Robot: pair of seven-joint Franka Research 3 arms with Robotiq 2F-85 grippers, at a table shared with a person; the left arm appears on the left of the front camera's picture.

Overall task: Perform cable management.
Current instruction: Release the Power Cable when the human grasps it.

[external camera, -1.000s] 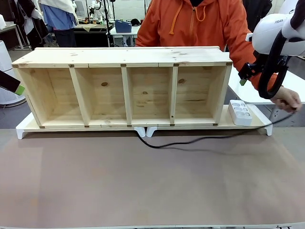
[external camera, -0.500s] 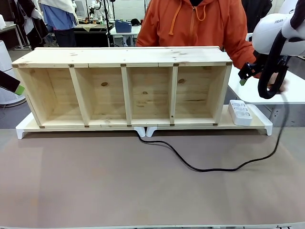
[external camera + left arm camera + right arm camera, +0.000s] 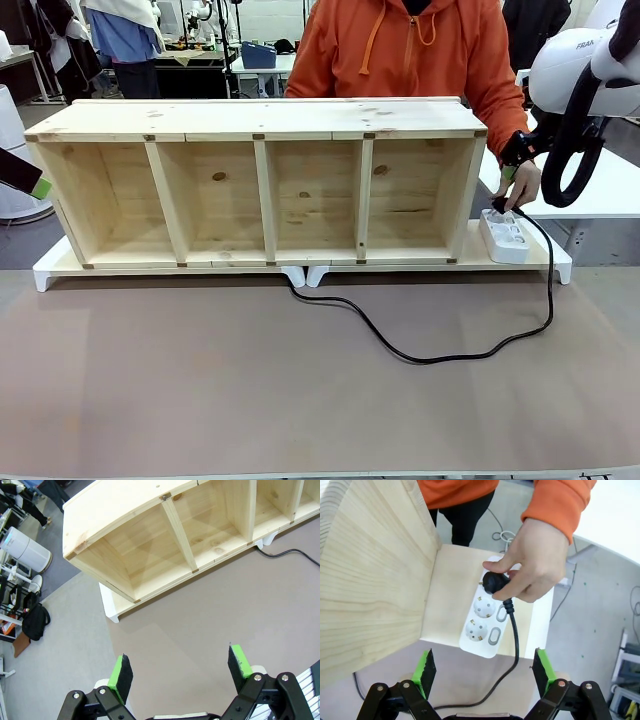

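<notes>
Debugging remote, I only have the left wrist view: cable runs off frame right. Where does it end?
Observer: The plug is in a person's hand, held at the power strip.
Operator: Seated in a socket?
Observer: Can't tell; the two nearest sockets on the strip are free.
Operator: Right end effector?
Observer: The right end effector is open, hovering above the strip, touching nothing.
Operator: Cable slack?
Observer: The cable loops loosely across the table from under the shelf to the strip.
</notes>
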